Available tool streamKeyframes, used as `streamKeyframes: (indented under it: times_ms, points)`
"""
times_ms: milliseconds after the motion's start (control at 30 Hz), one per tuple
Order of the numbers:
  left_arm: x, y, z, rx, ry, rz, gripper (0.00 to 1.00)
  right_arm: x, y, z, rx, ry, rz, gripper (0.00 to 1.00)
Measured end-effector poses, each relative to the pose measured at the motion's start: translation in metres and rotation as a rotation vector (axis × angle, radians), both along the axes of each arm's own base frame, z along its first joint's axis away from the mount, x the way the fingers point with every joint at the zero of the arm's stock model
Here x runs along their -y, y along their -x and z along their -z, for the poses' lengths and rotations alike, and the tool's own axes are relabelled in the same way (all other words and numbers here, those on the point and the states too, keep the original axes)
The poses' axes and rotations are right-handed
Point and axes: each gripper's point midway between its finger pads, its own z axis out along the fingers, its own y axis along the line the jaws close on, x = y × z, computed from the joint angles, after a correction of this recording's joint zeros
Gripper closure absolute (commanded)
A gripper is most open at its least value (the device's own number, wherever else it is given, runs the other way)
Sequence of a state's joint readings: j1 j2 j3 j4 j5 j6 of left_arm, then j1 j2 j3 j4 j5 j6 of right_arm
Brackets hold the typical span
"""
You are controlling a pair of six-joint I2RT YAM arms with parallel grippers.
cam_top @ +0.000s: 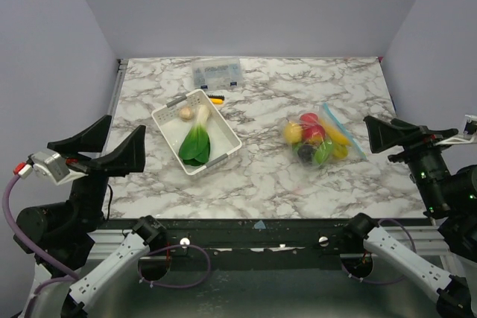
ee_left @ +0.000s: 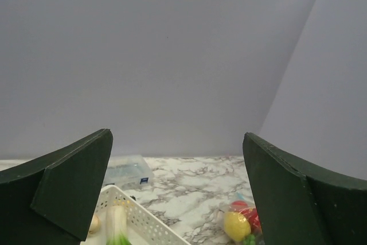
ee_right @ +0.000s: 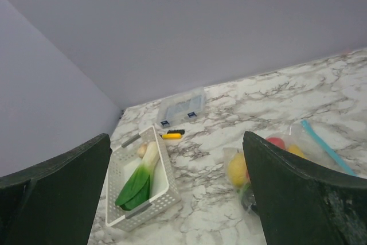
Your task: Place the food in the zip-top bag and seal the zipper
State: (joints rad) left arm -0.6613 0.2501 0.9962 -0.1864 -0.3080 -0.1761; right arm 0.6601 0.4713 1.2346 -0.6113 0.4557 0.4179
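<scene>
The clear zip-top bag (cam_top: pixel 322 139) lies on the marble table right of centre, with its blue zipper (cam_top: pixel 343 129) along its right edge. Inside it I see the food: a yellow lemon (cam_top: pixel 292 133), red pieces (cam_top: pixel 311 126), a banana, a green and a dark piece. The bag also shows in the right wrist view (ee_right: pixel 275 153) and the lemon in the left wrist view (ee_left: pixel 237 225). My left gripper (cam_top: pixel 104 147) is open and empty, raised at the left table edge. My right gripper (cam_top: pixel 384 133) is open and empty, raised right of the bag.
A white perforated tray (cam_top: pixel 223 130) left of centre holds a leafy green vegetable (cam_top: pixel 196 143) and a small tan piece (cam_top: pixel 185 112). A yellow brush-like item (cam_top: pixel 216 99) lies behind it. A rigid clear box with blue labels (cam_top: pixel 216 72) stands at the back.
</scene>
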Motion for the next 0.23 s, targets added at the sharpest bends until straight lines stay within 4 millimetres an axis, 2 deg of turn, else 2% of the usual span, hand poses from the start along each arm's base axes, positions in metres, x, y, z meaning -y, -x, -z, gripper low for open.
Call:
streamKeyframes:
  times_ms: [233]
  points:
    - [0.0009,-0.0050,0.0084,-0.035,-0.013,-0.011,0.01,0.0005,-0.0012,-0.0017,0.010,-0.009,0.007,0.00]
